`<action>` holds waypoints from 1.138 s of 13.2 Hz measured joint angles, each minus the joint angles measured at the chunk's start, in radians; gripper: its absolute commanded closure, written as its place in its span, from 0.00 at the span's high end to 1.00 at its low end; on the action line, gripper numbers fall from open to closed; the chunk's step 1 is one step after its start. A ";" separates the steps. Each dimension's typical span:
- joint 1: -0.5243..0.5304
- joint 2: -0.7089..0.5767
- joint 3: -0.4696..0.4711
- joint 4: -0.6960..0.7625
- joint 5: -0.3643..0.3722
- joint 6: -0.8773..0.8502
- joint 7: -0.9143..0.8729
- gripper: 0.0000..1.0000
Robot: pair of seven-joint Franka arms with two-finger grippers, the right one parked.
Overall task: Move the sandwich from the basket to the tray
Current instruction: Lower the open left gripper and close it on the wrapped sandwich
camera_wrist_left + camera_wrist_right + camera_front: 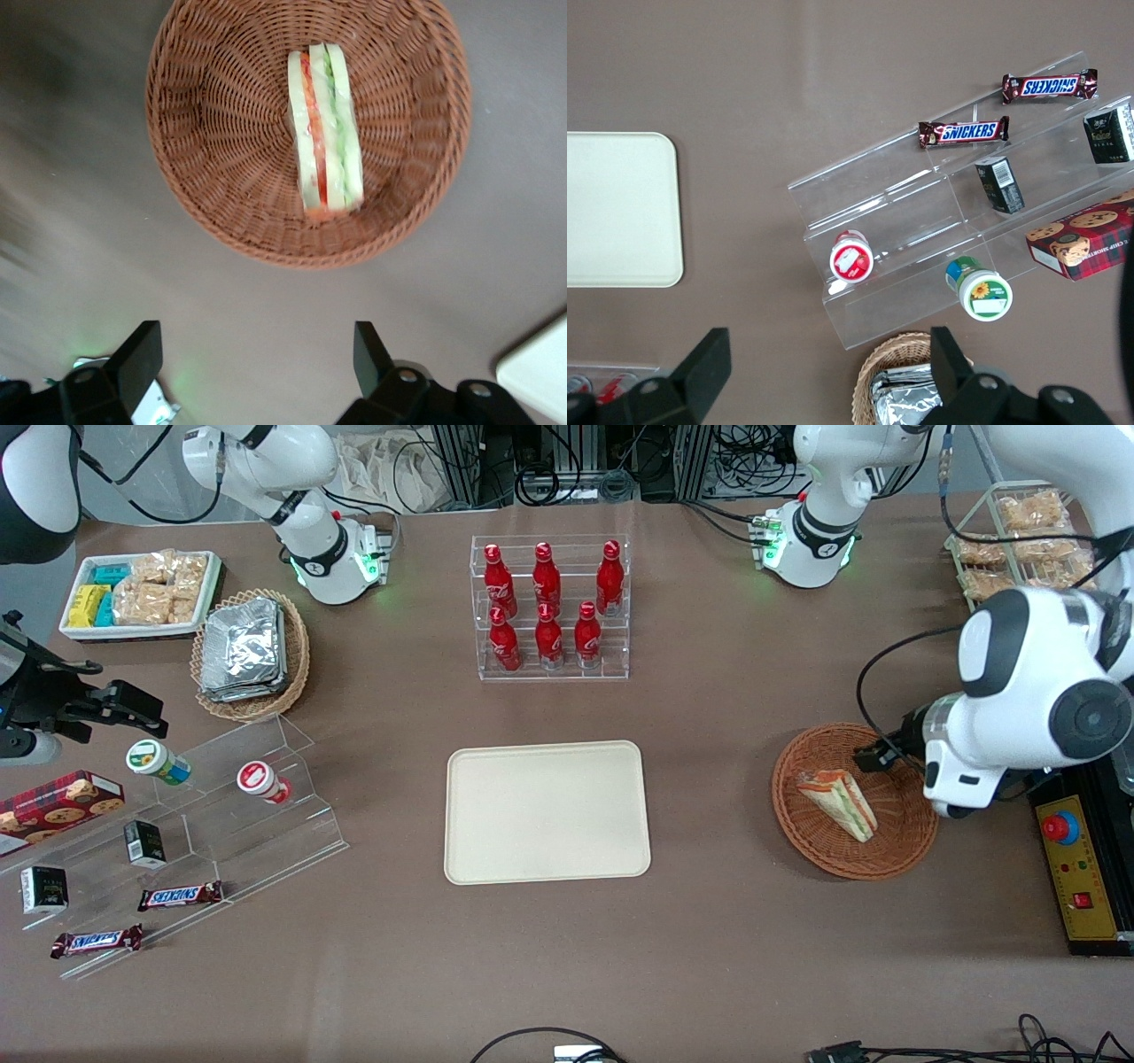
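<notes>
The hand [252, 372] hangs spread open over bare table [71, 221] just beside the basket [221, 133], gripping nothing. The sandwich [325, 133] lies inside on its edge, wrapped. This looks like the approach: it needs to come over the wedge, drop, straddle the bread. The tray [547, 812] waits well apart, mid-table.
</notes>
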 measured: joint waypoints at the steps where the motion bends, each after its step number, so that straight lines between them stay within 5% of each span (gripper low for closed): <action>1: 0.000 0.032 0.001 -0.001 0.000 0.028 -0.017 0.95; 11: 0.014 0.234 0.008 -0.073 0.000 0.362 -0.036 0.99; 12: 0.014 0.238 0.008 -0.100 0.000 0.404 -0.037 0.90; 14: 0.014 0.244 0.008 -0.135 0.000 0.447 -0.037 0.31; 15: 0.014 0.244 0.008 -0.139 0.000 0.450 -0.037 0.15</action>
